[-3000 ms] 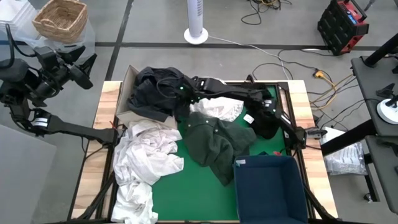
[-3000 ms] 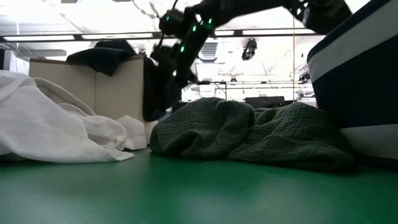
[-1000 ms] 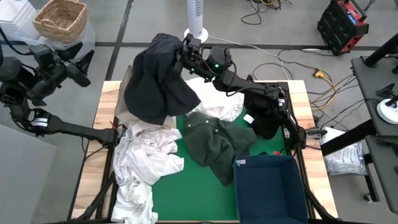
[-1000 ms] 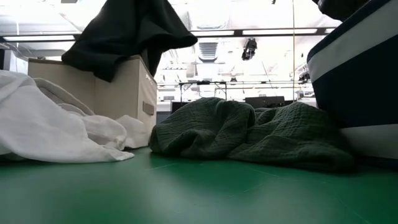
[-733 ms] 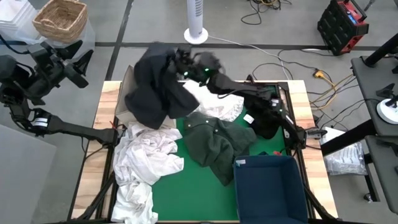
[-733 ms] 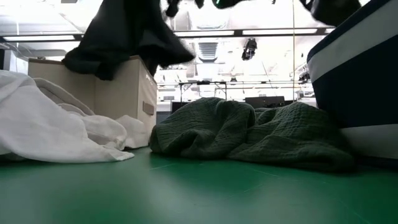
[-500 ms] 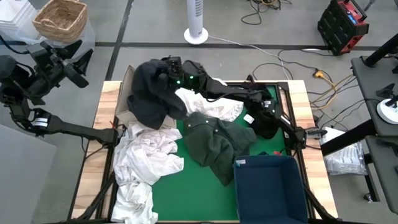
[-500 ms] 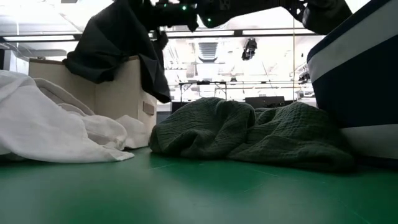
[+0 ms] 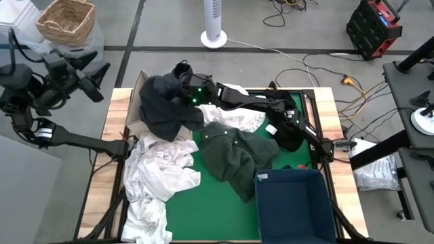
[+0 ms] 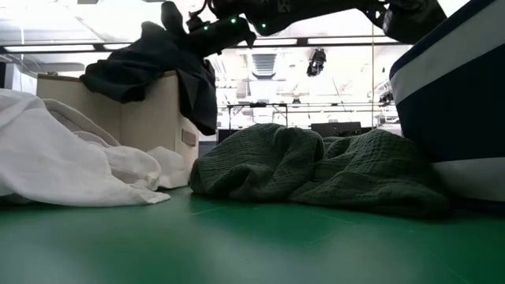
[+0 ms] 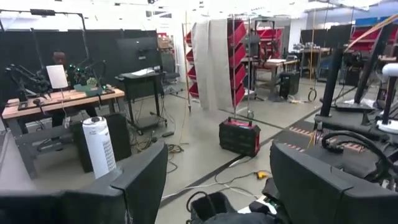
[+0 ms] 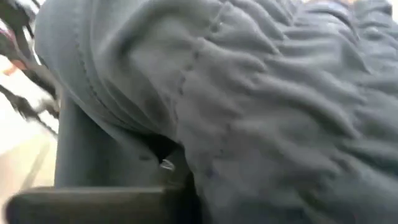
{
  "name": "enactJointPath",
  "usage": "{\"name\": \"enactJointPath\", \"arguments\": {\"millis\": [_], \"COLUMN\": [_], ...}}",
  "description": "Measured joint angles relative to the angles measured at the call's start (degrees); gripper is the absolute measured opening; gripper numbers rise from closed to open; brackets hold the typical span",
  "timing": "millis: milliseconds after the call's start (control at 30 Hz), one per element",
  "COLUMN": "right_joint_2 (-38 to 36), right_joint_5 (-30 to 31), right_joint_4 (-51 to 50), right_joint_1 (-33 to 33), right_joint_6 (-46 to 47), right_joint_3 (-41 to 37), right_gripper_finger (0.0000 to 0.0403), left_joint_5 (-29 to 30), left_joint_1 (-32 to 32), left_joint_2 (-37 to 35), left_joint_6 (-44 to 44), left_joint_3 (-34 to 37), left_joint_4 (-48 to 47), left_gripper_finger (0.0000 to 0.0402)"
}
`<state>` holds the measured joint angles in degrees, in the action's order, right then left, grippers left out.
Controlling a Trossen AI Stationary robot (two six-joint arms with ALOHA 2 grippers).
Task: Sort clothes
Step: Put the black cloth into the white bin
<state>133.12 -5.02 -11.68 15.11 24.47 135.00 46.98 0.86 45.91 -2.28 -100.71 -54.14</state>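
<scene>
My right gripper (image 9: 182, 83) sits right over the dark garment (image 9: 163, 105), which lies heaped on the cardboard box (image 9: 139, 91) at the table's far left corner, part of it spilling down the box's near wall. The cloth is directly under and against my fingers, with its bulk running from the gripper toward the left arm's side. In my wrist view dark fabric (image 12: 261, 99) fills most of the picture, and I cannot tell whether the jaws have let go or are pinching a fold (they look close to shut). My left gripper (image 9: 91, 71) hangs part open and empty, well off the table's left edge, so the right arm is plainly the nearer one. A second ago I had this garment hoisted high above the box, hanging long; now it has dropped and bunched onto the box. The white pile (image 9: 159, 169), green garment (image 9: 237, 156) and blue bin (image 9: 291, 203) lie as before.
</scene>
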Motion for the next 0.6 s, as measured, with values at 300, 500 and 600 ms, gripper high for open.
{"name": "enactJointPath", "arguments": {"millis": [300, 500, 600], "right_joint_2": [-6.0, -11.8, -14.6], "right_joint_5": [2.3, 5.1, 6.2], "right_joint_4": [-13.0, -24.4, -28.3], "right_joint_1": [0.0, 0.4, 0.6], "right_joint_6": [-9.2, -11.8, -13.9], "right_joint_3": [0.0, 0.0, 0.0], "right_gripper_finger": [0.0212, 0.0241, 0.0226], "left_joint_5": [-7.8, -9.6, -9.0], "left_joint_1": [0.0, 0.0, 0.0], "left_joint_2": [0.0, 0.3, 0.3], "left_joint_6": [2.8, 3.6, 3.9], "left_joint_3": [0.0, 0.1, 0.3], "left_joint_4": [-5.2, -7.1, -7.0], "left_gripper_finger": [0.0258, 0.0258, 0.0258]}}
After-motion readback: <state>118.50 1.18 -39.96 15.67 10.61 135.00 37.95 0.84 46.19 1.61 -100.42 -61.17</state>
